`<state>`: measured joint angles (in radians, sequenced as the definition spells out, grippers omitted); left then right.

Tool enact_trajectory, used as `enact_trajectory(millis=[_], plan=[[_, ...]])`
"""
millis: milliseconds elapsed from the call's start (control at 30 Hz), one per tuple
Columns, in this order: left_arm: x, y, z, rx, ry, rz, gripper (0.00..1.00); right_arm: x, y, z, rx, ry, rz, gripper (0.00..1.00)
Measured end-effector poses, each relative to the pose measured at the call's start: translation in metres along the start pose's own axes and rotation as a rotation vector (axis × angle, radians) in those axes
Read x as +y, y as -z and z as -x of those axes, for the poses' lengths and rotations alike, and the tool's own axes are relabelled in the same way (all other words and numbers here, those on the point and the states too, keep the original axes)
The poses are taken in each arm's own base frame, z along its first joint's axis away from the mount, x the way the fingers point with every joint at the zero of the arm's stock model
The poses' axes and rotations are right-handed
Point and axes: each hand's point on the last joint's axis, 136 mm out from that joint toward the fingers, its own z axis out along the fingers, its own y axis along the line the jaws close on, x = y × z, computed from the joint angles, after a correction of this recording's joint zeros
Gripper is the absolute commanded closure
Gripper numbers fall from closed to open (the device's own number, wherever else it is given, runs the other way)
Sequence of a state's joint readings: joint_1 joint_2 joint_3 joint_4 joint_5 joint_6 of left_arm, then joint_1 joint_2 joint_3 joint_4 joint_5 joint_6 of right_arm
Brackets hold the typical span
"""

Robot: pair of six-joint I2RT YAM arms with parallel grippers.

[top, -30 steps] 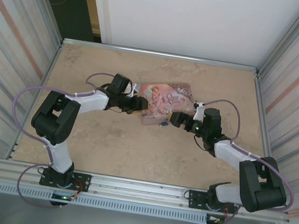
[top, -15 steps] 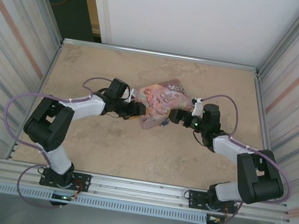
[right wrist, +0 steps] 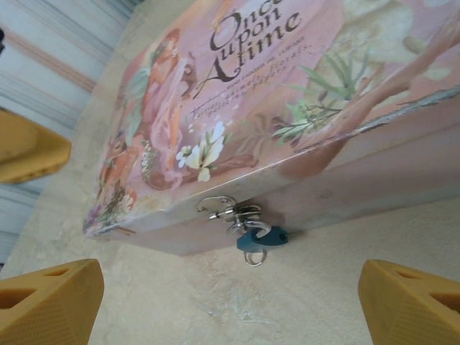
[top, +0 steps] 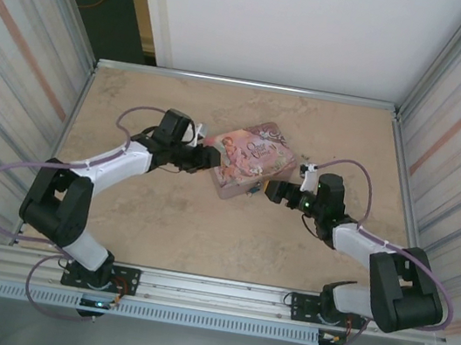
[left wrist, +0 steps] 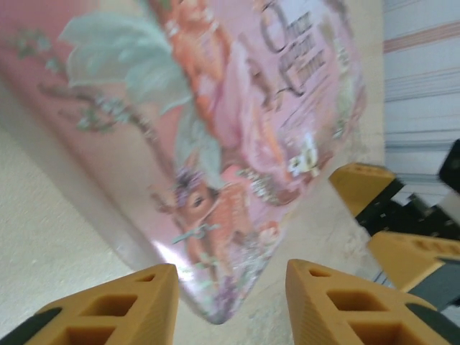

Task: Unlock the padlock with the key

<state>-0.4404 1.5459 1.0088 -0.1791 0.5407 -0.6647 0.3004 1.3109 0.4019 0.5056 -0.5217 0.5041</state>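
Beige table (top: 202, 239), pink tin (right wrist: 287, 108), small blue padlock (right wrist: 260, 238) attached

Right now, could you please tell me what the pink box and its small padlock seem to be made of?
The pink box looks like printed sheet metal, glossy, with sheen along its side. The padlock has a dark-blue body, painted metal or plastic, and a shiny silvery metal shackle.

Pretty clearly a robotics lab cell: beige stone-look tabletop (top: 202, 239) boxed in by ribbed grey wall panels (top: 19, 57), aluminium extrusion rail (top: 220, 290) along the near edge.
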Motion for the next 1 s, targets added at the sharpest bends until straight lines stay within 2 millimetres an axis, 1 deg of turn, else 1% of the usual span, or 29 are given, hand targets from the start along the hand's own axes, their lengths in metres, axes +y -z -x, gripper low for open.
enact_trajectory(millis=[133,200,267,367,500,600,800,1000], plan=[[-0.017,0.002,0.009,-0.011,-0.032,-0.030,0.70,0.001,-0.004,-0.003,0.000,0.006,0.028,0.15],[-0.028,-0.001,0.013,-0.007,-0.048,-0.051,0.72,-0.001,-0.008,-0.006,0.007,0.006,0.036,0.15],[-0.037,-0.007,0.016,0.005,-0.061,-0.070,0.73,-0.002,-0.012,-0.009,0.016,0.005,0.039,0.16],[-0.043,-0.021,0.017,0.035,-0.067,-0.082,0.75,-0.003,-0.017,-0.014,0.030,0.007,0.048,0.17],[-0.041,-0.039,0.009,0.083,-0.059,-0.080,0.76,-0.002,-0.023,-0.022,0.057,0.023,0.060,0.19],[-0.038,-0.047,0.002,0.109,-0.056,-0.071,0.77,0.001,-0.027,-0.025,0.070,0.037,0.070,0.22],[-0.037,-0.050,-0.002,0.117,-0.057,-0.070,0.80,0.003,-0.036,-0.031,0.094,0.078,0.081,0.24],[-0.023,-0.053,-0.012,0.133,-0.039,-0.039,0.81,0.007,-0.044,-0.031,0.094,0.115,0.097,0.26]])
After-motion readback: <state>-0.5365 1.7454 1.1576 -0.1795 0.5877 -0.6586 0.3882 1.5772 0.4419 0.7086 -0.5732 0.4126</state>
